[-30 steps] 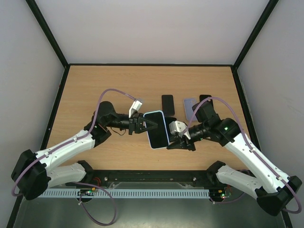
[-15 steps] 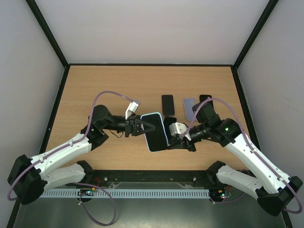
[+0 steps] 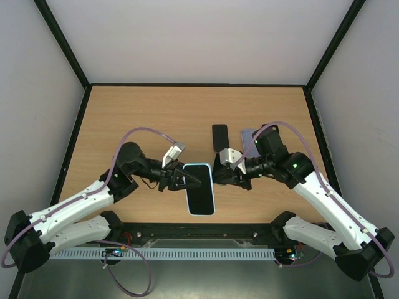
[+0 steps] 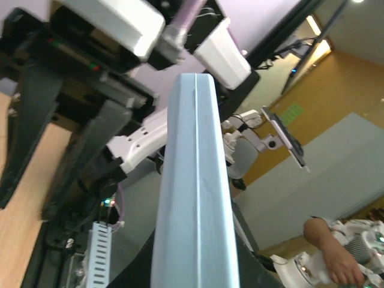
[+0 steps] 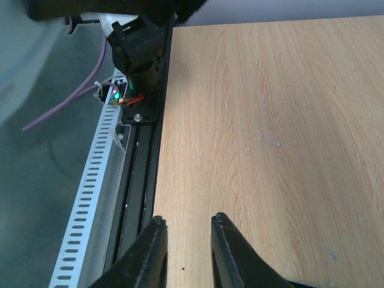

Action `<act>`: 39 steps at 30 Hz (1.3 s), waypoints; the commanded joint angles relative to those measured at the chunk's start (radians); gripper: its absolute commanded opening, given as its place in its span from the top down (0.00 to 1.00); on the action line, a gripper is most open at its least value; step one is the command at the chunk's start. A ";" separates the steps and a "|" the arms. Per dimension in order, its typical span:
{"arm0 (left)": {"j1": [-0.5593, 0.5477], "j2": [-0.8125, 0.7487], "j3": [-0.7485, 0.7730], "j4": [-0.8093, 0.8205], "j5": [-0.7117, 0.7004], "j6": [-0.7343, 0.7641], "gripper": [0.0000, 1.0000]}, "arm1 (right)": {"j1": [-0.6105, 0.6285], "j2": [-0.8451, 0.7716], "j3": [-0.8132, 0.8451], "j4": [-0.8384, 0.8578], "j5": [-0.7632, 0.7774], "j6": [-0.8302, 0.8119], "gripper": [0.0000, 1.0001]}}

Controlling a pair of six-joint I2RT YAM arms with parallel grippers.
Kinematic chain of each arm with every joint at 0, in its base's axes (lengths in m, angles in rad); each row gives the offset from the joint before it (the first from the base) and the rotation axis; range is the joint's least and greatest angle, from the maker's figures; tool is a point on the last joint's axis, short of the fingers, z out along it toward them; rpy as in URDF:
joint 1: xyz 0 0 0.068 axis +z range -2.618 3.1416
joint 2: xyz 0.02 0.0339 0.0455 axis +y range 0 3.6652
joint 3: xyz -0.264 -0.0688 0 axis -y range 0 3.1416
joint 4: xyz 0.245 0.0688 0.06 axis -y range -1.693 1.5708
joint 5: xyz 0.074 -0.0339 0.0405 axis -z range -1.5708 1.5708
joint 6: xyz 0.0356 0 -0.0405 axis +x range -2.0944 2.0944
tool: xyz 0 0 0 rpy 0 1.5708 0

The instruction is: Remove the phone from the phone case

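Note:
The phone (image 3: 201, 190), dark screen up inside a light blue phone case (image 4: 195, 198), hangs tilted above the table's near middle. My left gripper (image 3: 186, 180) is shut on the case's left long edge. The left wrist view shows that edge end-on, filling the space between the jaws. My right gripper (image 3: 219, 176) sits just right of the phone's far corner, apart from it. Its two black fingers (image 5: 157, 252) are open with a narrow gap (image 5: 188, 217) and only bare wood shows between them.
A black phone (image 3: 219, 136) and a grey-blue phone (image 3: 249, 133) lie flat at the back middle, next to the right arm. The black base rail (image 3: 199, 233) and a slotted white cable tray (image 5: 96, 198) run along the near table edge.
The left gripper has carried the cased phone toward the near edge and slightly left. The right gripper has come off the phone's right edge and moved slightly toward the far edge.

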 commanded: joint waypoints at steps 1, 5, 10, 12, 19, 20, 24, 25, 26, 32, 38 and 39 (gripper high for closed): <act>0.012 -0.027 0.067 -0.131 -0.118 0.142 0.98 | -0.002 -0.021 0.060 -0.029 -0.040 0.046 0.75; 0.052 -0.048 0.078 -0.212 -0.253 0.231 0.98 | -0.003 -0.024 0.095 -0.136 -0.084 0.040 0.37; 0.071 -0.048 0.073 -0.194 -0.307 0.249 0.97 | -0.003 0.025 0.128 -0.242 -0.093 0.015 0.39; 0.071 -0.037 0.072 -0.175 -0.293 0.241 0.98 | -0.002 0.035 0.128 -0.230 -0.081 0.037 0.43; 0.071 -0.027 0.042 -0.035 -0.224 0.165 0.98 | -0.002 0.048 0.092 -0.116 0.006 0.145 0.58; 0.071 -0.027 0.041 -0.031 -0.217 0.160 0.97 | -0.002 0.054 0.093 -0.124 0.007 0.133 0.59; 0.071 -0.035 0.038 -0.031 -0.214 0.162 0.97 | -0.003 0.057 0.087 -0.144 -0.009 0.099 0.59; 0.071 -0.036 0.038 -0.031 -0.212 0.162 0.97 | -0.002 0.055 0.083 -0.144 -0.012 0.099 0.59; 0.071 -0.034 0.038 -0.029 -0.210 0.161 0.98 | -0.002 0.053 0.083 -0.142 -0.013 0.099 0.59; 0.071 -0.034 0.034 0.028 -0.176 0.118 0.97 | -0.002 0.045 0.080 -0.140 0.003 0.098 0.60; 0.072 -0.022 0.053 0.032 -0.126 0.114 0.98 | -0.002 0.023 0.080 -0.191 0.003 -0.026 0.59; 0.072 -0.010 0.061 0.027 -0.114 0.116 0.98 | -0.002 0.015 0.076 -0.189 0.010 -0.034 0.59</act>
